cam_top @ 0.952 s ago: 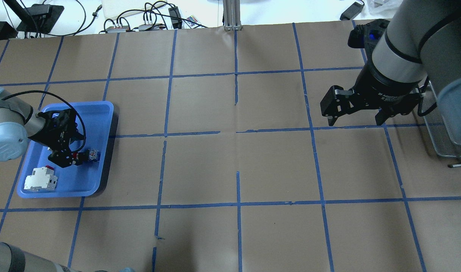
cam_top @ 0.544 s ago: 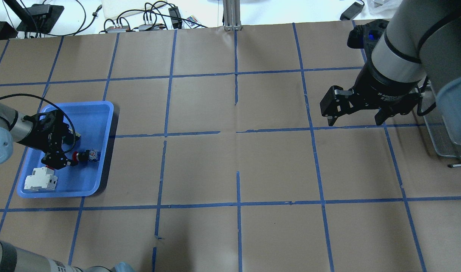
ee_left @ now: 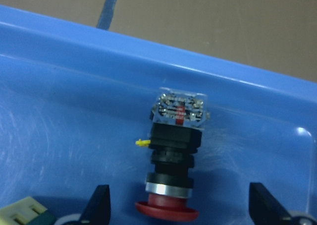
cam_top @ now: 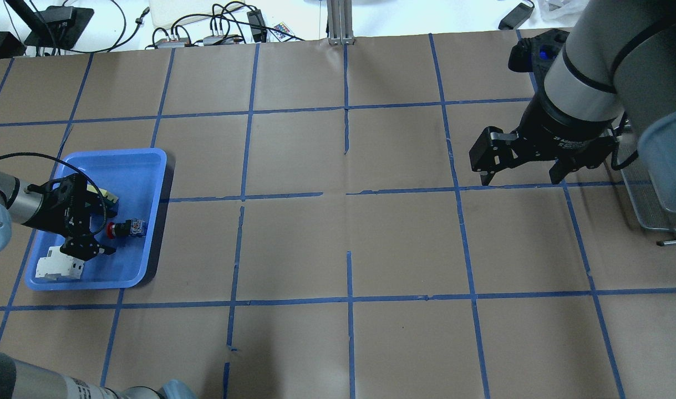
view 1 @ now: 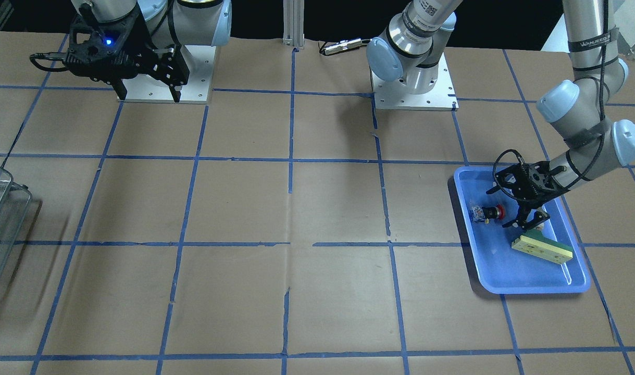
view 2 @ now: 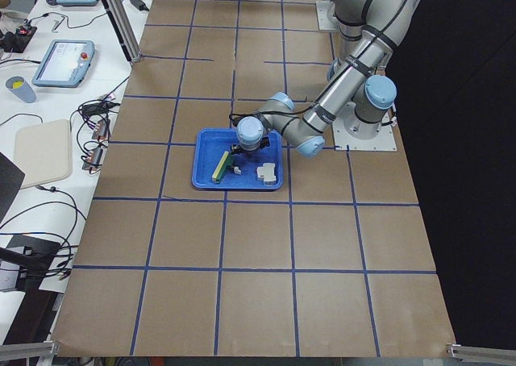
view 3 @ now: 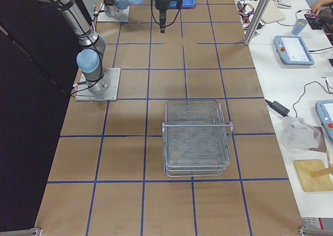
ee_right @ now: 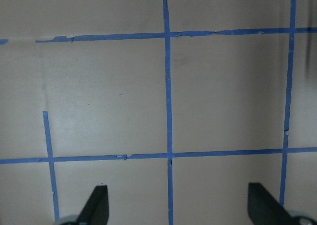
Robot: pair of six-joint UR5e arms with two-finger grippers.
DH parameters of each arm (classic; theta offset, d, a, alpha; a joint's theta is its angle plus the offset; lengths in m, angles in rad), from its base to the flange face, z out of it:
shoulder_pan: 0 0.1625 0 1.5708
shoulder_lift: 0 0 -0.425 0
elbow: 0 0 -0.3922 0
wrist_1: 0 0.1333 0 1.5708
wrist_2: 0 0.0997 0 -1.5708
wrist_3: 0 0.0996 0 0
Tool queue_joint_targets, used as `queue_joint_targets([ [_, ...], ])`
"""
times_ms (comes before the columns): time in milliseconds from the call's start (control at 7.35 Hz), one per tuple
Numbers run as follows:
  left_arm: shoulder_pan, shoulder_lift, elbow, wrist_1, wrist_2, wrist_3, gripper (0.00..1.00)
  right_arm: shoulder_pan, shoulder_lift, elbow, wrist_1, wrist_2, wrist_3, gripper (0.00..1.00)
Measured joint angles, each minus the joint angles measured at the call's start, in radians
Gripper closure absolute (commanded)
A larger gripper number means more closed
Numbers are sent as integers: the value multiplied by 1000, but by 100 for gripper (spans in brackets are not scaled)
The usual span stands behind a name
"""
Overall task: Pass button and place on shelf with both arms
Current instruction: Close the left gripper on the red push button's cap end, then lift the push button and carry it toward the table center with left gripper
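Observation:
The button [cam_top: 126, 228] lies on its side in the blue tray [cam_top: 135, 177], red head toward my left gripper; it also shows in the front view [view 1: 487, 212] and the left wrist view [ee_left: 174, 150]. My left gripper [cam_top: 106, 229] is open and low in the tray, its fingertips [ee_left: 101, 205] on either side of the red head without touching it. My right gripper [cam_top: 521, 178] is open and empty, held above the table near the shelf [view 3: 196, 137], whose edge shows at the overhead view's right [cam_top: 645, 205].
A white boxy switch [cam_top: 59, 263] and a yellow-green wedge block [view 1: 541, 248] also lie in the tray, close to the left gripper. Brown paper with blue tape lines covers the table. Cables and devices lie beyond the far edge [cam_top: 215, 27].
My left gripper has drawn back to the left, away from over the button, so that only the red head lies between its fingertips. The button and the right arm have hardly moved.

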Motion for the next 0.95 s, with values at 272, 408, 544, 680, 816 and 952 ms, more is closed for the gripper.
queue_joint_targets([
  [272,1,-5,0,10,-1,11,74,-2,0,-3,-9,3,1,0],
  [408,0,-5,1,13,-2,15,100,-4,-5,-7,-32,3,2,0],
  [544,-2,-4,5,15,-2,17,100,-5,-11,-6,-46,2,0,0],
  [680,-13,-1,19,12,-1,18,100,-6,-13,-6,-53,5,-1,0],
  [816,-41,5,46,3,-1,15,100,-7,-15,-5,-54,7,-2,0],
  [952,-83,19,79,-15,-2,5,100,-6,-15,-3,-51,9,0,0],
])
